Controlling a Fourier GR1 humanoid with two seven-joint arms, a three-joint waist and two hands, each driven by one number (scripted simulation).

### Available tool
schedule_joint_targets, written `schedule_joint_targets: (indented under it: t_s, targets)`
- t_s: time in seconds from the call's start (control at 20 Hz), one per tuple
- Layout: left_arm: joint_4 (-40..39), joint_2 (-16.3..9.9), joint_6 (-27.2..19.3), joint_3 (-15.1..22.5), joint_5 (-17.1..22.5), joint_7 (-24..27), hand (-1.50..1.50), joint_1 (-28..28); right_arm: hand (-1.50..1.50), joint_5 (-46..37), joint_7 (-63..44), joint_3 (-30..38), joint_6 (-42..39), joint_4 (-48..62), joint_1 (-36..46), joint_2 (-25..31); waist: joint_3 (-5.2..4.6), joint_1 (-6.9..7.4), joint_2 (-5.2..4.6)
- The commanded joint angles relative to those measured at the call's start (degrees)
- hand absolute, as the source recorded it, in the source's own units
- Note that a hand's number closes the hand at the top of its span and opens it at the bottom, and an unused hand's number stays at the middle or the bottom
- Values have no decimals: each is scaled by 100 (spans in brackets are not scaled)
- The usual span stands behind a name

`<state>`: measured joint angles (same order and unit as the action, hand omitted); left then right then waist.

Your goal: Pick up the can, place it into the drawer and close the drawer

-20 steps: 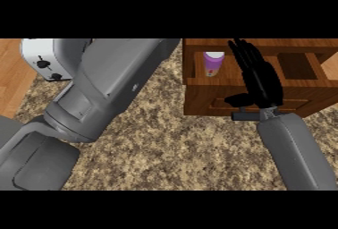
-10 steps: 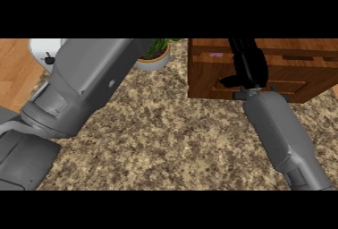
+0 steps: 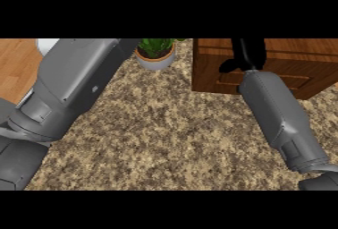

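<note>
Right hand (image 3: 246,54) is resting flat against the wooden drawer (image 3: 264,76) front, fingers (image 3: 251,47) straight and running up out of view at the top edge, thumb sticking out to the side. Drawer front is sitting flush with its cabinet, looks closed. Can isn't showing anywhere in head view, can't tell where it is. Left forearm (image 3: 73,89) is filling the left side, its hand is out of view past the top edge. Potted plant (image 3: 156,53) is sitting on the speckled counter (image 3: 165,134) between left forearm and drawer.
</note>
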<state>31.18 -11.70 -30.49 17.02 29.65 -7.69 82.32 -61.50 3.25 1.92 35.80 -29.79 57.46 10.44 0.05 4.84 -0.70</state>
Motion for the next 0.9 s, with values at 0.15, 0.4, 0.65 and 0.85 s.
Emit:
schedule_joint_targets:
  t_s: [0.15, 0.4, 0.65, 0.85]
  targets:
    - [687, -77, -55, 102, -40, -375, -150, -235, -150, -56, -29, 272, 256, 796, 893, 255, 1, 217, -46]
    - [1141, -497, 152, 106, -57, -437, -150, -684, -150, 154, 116, 451, 194, 978, 1173, 98, 0, 236, -35]
    - [1559, -643, 236, 150, -54, -452, -150, -1112, -150, 764, 748, 899, 78, 790, 1268, -26, 4, 247, -2]
    - [1912, -861, 309, 94, 8, -575, -150, -1427, -150, 900, 1173, 1063, 63, 909, 1210, 89, 4, 197, -16]
